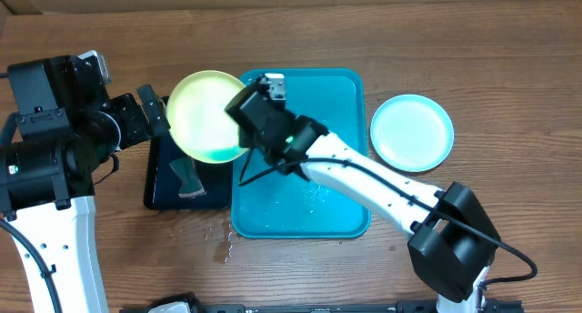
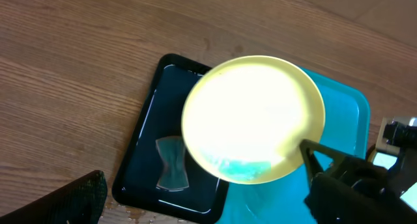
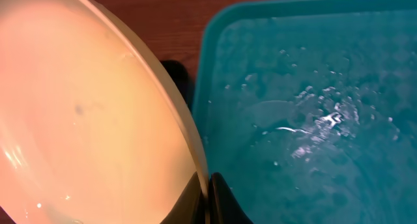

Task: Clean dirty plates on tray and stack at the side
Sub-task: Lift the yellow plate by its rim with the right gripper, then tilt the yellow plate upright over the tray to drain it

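- Right gripper (image 3: 207, 188) is pinched shut on the rim of the yellow-green plate (image 1: 202, 115), holding it above where the black tray (image 1: 162, 167) meets the turquoise tray (image 1: 336, 104).
- Left gripper (image 1: 151, 113) gapes wide, just beside the plate.
- The plate is probably light, stiff and wet-slick, so grip it by the rim.

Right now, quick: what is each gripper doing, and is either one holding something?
Left gripper: open, holding nothing.
Right gripper: shut on the rim of the yellow-green plate.

White arm links (image 1: 373, 190), black joint housings (image 1: 450, 240), thin black cables (image 1: 36, 254)
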